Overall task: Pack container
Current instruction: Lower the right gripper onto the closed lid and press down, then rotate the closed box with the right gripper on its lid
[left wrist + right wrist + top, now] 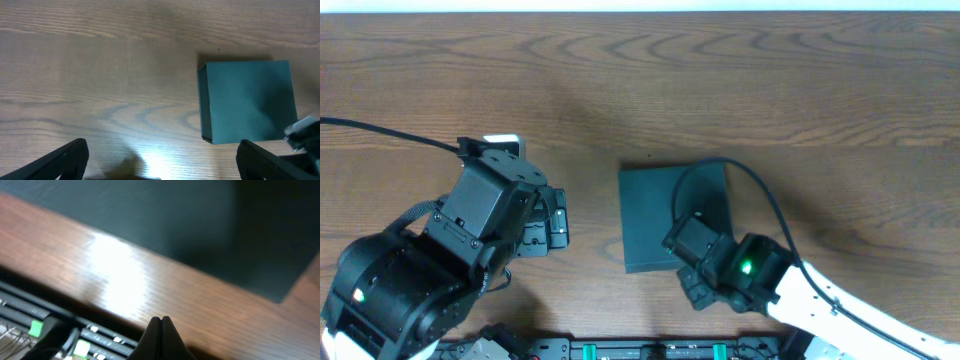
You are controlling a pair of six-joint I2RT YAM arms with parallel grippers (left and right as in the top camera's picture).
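The container is a square dark-teal box lying flat on the wooden table with its lid down. It also shows at the right of the left wrist view and as a dark blurred patch at the top of the right wrist view. My left gripper hangs to the left of it, apart from it. It stands open with only bare table between its fingers. My right gripper is at the box's near right corner, over the table's front strip. It is shut on nothing.
A black rail with green lights runs along the table's front edge, close under the right gripper. The right arm's cable arcs over the box. A small white thing peeks out behind the left arm.
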